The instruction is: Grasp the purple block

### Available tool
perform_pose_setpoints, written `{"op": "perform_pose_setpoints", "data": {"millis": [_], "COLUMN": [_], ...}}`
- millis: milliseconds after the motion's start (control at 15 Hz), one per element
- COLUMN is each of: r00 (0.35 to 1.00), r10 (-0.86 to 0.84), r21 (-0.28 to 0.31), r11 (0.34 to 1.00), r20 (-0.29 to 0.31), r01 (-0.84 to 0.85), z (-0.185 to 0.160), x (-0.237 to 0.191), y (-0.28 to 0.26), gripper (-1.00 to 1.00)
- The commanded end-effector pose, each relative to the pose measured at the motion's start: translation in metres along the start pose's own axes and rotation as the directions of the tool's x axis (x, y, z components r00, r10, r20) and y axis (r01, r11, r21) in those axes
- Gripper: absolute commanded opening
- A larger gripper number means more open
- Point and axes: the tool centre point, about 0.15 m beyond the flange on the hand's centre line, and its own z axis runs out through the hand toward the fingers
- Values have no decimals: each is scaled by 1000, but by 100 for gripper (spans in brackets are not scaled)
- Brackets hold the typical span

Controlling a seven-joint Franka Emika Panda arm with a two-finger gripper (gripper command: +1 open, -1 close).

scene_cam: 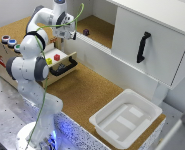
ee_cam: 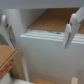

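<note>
The tool (scene_cam: 72,34) is open and holds nothing. The purple block (scene_cam: 86,32) lies on the cork shelf behind the white wall (scene_cam: 97,47), nearer the wall than its back edge. Descending here, the fingers (ee_cam: 70,30) may strike that wall; the tiny cube could slip.

white wall (scene_cam: 94,52) btwn hand (scene_cam: 72,34), purple block (scene_cam: 86,32)

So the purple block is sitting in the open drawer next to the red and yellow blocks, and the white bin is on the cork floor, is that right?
Not quite. The purple block sits on the cork shelf behind the white wall, not in the open drawer. The exterior view shows it. The red block and yellow block are in the drawer, and the white bin is on the cork floor.
</note>
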Motion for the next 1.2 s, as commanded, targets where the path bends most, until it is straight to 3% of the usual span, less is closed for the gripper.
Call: {"op": "perform_pose_setpoints", "data": {"millis": [0, 67, 200, 400, 667, 1133], "r00": [991, 991, 986, 968, 969, 983], "r10": [120, 115, 148, 233, 227, 169], "r21": [-301, -344, -346, -257, -197, -269], "r11": [944, 929, 923, 934, 950, 945], "r20": [-66, -73, -77, -92, -95, -76], "r01": [-135, -134, -166, -249, -242, -183], "z": [45, 49, 64, 78, 96, 140], "x": [62, 74, 98, 131, 163, 190], "y": [-16, -13, -1, 33, 67, 98], "gripper": [100, 100, 100, 100, 100, 100]}}
